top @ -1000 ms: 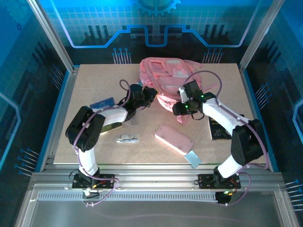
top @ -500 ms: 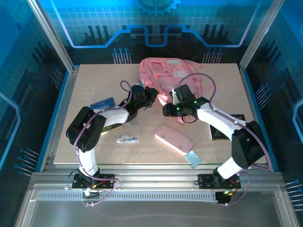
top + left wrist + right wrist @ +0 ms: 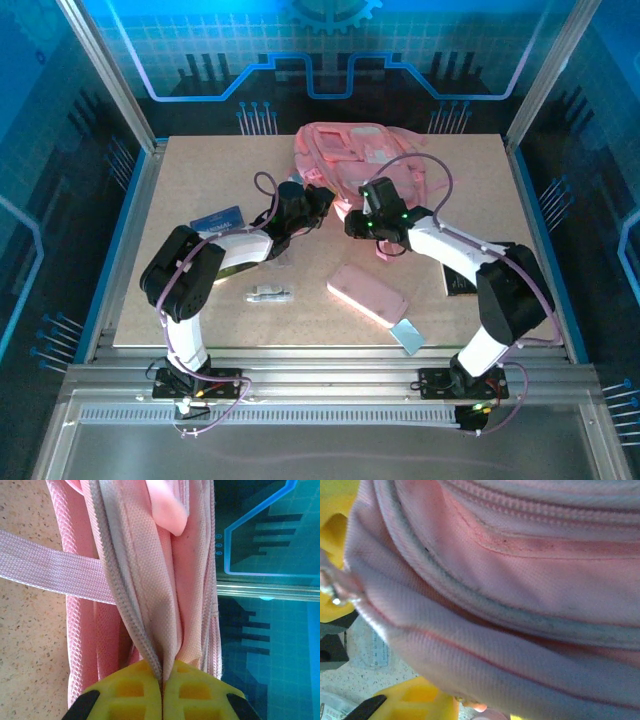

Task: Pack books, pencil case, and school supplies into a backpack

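Observation:
The pink backpack (image 3: 348, 155) lies at the back of the table. My left gripper (image 3: 322, 199) sits at its near left edge, shut on a fold of fabric with a grey zip (image 3: 150, 605); the yellow fingers (image 3: 132, 692) meet around it. My right gripper (image 3: 352, 226) presses against the near edge of the backpack (image 3: 520, 580). The fabric bulges between its fingers (image 3: 415, 700), and whether they pinch it is hidden. The pencil case (image 3: 367, 293) lies in front. One book (image 3: 218, 217) is at the left and another (image 3: 460, 272) lies under my right arm.
A short white-silver stick (image 3: 268, 294) lies by the left arm. A pale blue rectangle (image 3: 408, 334) rests near the table's front edge. A pink strap (image 3: 50, 570) crosses the tabletop. Metal frame posts stand on both sides.
My right gripper has swung left and in against the backpack's near edge, and its jaws have narrowed. The left gripper holds the same fold of fabric, unmoved.

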You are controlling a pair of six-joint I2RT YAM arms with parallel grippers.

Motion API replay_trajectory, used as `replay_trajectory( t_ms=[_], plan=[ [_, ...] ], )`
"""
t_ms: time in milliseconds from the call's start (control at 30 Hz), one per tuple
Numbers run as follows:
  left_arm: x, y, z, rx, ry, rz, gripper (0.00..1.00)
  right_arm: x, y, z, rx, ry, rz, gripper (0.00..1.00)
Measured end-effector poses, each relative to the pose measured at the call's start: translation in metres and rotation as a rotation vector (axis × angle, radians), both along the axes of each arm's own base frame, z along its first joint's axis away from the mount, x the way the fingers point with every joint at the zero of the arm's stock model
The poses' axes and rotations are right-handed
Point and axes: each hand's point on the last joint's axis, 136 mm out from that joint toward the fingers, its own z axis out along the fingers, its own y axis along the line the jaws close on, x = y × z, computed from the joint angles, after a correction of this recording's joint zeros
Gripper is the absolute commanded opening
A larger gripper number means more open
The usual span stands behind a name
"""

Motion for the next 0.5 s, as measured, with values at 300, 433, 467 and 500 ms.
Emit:
replay_trajectory(
  t_ms=[300, 433, 467, 500],
  plan=[
    [0.001, 0.004, -0.002, 0.002, 0.004, 0.014, 0.00, 0.003, 0.000, -0.006, -0.015, -0.002, -0.007, 0.00],
    [0.002, 0.007, -0.003, 0.008, 0.002, 0.005, 0.00, 0.000, -0.001, -0.002, -0.031, -0.014, 0.026, 0.00],
    [0.003, 0.008, -0.003, 0.009, 0.003, -0.003, 0.00, -0.001, -0.001, 0.000, -0.031, -0.015, 0.042, 0.00],
    [0.004, 0.011, -0.003, 0.015, 0.003, -0.009, 0.00, -0.004, -0.002, 0.002, -0.034, -0.011, 0.058, 0.00]
  ],
)
